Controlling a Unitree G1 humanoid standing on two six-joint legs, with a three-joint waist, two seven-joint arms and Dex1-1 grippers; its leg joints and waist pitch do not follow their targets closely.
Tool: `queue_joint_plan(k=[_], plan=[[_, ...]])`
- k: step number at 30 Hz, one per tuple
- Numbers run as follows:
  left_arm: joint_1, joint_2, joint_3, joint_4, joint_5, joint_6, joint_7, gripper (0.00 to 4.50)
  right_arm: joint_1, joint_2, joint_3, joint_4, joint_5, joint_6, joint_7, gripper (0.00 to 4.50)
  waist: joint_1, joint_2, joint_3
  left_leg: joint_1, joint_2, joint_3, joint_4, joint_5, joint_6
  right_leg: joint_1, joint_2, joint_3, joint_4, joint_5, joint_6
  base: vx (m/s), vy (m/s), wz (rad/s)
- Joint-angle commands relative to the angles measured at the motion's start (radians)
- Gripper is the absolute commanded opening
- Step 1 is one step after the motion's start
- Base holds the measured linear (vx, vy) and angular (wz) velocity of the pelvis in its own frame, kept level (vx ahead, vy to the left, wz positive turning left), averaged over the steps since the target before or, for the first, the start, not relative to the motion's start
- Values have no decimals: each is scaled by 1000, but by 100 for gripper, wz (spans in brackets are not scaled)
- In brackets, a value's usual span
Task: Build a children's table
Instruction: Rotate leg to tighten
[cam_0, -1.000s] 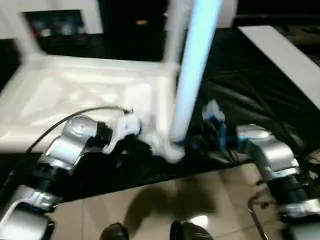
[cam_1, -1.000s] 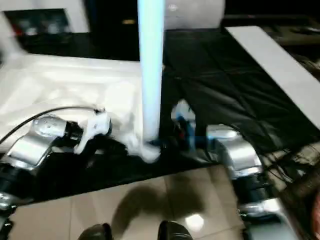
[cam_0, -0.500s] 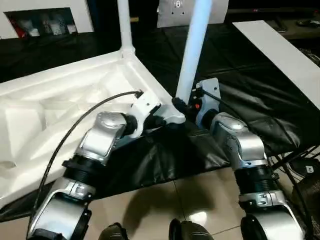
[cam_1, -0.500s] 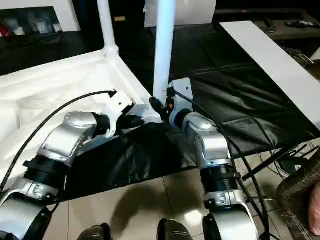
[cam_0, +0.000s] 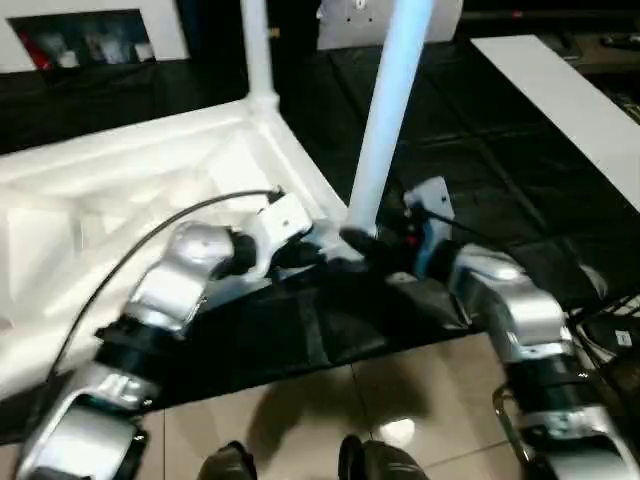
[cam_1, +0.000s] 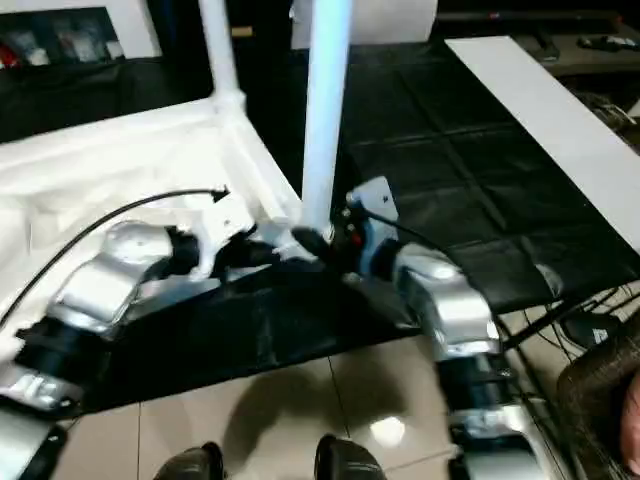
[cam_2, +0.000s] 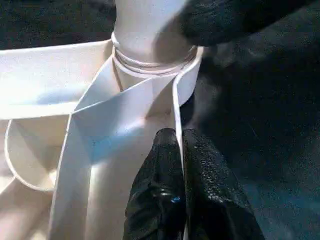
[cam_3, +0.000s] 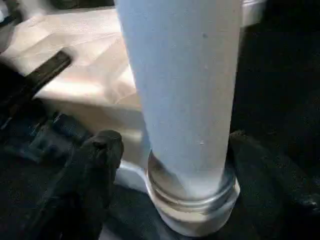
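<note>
- The table top lies underside up on a black sheet.
- Two legs in view stand upright in its corner sockets: a far leg and a near leg.
- Both grippers meet at the near leg's base: the left gripper and the right gripper.
- A white board lies to the right.
</note>
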Motion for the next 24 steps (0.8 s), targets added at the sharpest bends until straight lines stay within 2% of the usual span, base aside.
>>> queue_joint_plan(k=[1, 4, 6, 9, 11, 13, 17, 24], plan=[[28, 27, -57, -14, -11, -75, -123, 0, 12, -40, 23, -26, 23, -14, 124, 403, 6, 12, -66, 6, 24, -1, -44, -105, 106, 76, -75, 60, -58, -4, -253, 0, 0, 0], [40, 65, -77, -19, -28, -111, -191, 0, 12, -92, 35, -35, 43, -30, 235, 439, 14, 13, -65, 12, 27, 1, -46, -133, 96, 70, -76, 60, -61, -61, -255, 0, 0, 0], [48, 87, -89, -23, -41, -140, -244, 0, 9, -127, 49, -38, 61, -35, 316, 445, 21, 16, -65, 13, 31, 0, -46, -135, 88, 69, -76, 59, -60, -74, -257, 0, 0, 0], [61, 127, -112, -32, -63, -194, -355, 0, -3, -203, 97, -33, 78, -53, 484, 448, 29, 14, -69, 14, 33, 1, -44, -122, 91, 72, -74, 58, -54, -47, -266, 0, 0, 0], [63, 141, -128, -32, -70, -225, -408, 0, -12, -240, 134, -24, 73, -84, 577, 448, 33, 10, -70, 12, 31, 4, -41, -110, 105, 71, -74, 58, -51, -19, -273, 0, 0, 0], [64, 148, -142, -37, -73, -233, -439, 0, -16, -256, 157, -19, 66, -120, 638, 448, 37, 9, -69, 10, 31, 4, -40, -120, 108, 71, -79, 59, -52, -55, -269, 0, 0, 0], [64, 154, -162, -41, -72, -255, -471, 0, -22, -260, 184, -7, 59, -145, 701, 448, 40, 8, -68, 10, 33, 3, -41, -130, 100, 68, -78, 59, -56, -100, -263, 0, 0, 0], [57, 152, -182, -39, -64, -293, -496, 0, -41, -237, 217, 23, 72, -166, 758, 379, 48, 4, -67, 12, 32, 3, -40, -147, 84, 65, -79, 60, -60, -167, -243, 0, 0, 0]])
